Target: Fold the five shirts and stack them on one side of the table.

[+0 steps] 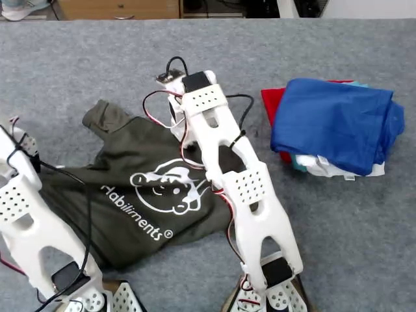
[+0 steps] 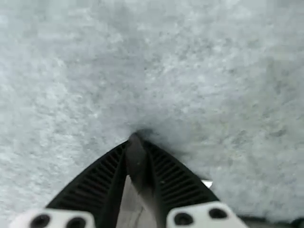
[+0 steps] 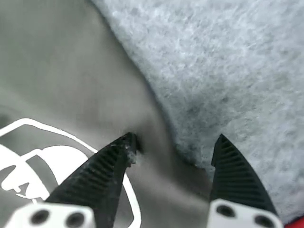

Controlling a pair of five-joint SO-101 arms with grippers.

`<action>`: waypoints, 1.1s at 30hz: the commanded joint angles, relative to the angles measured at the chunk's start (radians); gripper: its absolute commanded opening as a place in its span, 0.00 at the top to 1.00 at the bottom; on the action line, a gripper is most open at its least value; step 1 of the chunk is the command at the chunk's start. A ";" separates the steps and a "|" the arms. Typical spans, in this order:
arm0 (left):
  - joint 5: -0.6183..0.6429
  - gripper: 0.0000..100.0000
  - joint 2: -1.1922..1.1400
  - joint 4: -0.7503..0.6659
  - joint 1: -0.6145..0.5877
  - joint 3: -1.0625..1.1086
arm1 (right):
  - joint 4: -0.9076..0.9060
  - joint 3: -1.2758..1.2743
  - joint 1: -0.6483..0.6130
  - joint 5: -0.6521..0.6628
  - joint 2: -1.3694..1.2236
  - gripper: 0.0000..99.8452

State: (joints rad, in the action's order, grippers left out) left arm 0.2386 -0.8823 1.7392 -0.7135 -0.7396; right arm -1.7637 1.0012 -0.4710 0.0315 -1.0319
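An olive shirt (image 1: 130, 195) with a white bear print lay spread, still unfolded and rumpled, on the left half of the grey surface (image 1: 260, 52), one sleeve pointing toward the far side. Well apart from it, on the right side, sat a stack of folded shirts (image 1: 325, 149): a blue shirt (image 1: 335, 120) on top, with red, teal and white edges showing beneath it. The right arm reached from the near edge across the olive shirt's right portion. The right tool (image 3: 175, 140) stood with its fingers spread apart, straddling the shirt's edge: one fingertip (image 3: 124, 145) pressed on the olive cloth beside the print, the other (image 3: 223, 147) over bare grey surface. A sliver of red showed at the corner of the right wrist view. The left arm stood at the surface's left side, by the shirt's left edge. The left tool (image 2: 136, 138) had its fingers drawn together low over the grey surface, pinching a thin dark fold that looked like the olive shirt's cloth.
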 commanded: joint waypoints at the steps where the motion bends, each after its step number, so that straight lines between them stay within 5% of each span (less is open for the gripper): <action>1: -0.100 0.98 0.156 0.025 -0.028 0.018 | -0.021 0.091 0.007 -0.005 0.056 0.74; 10: -0.370 0.98 0.791 0.025 -0.127 0.571 | -0.009 0.202 -0.139 0.000 0.099 0.74; 17: -0.605 0.98 1.259 0.021 -0.448 0.701 | 0.063 0.208 -0.200 -0.006 0.051 0.74; 26: -0.878 0.98 1.328 0.021 -0.832 0.631 | 0.069 0.278 -0.318 -0.006 0.047 0.74; 33: -0.979 0.98 1.328 0.021 -0.936 0.629 | 0.089 0.251 -0.504 -0.006 0.013 0.74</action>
State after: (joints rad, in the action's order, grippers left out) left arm -0.7158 0.4127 1.7484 -1.6233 -0.0660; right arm -1.6870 1.2283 -0.9053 0.0315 -1.0196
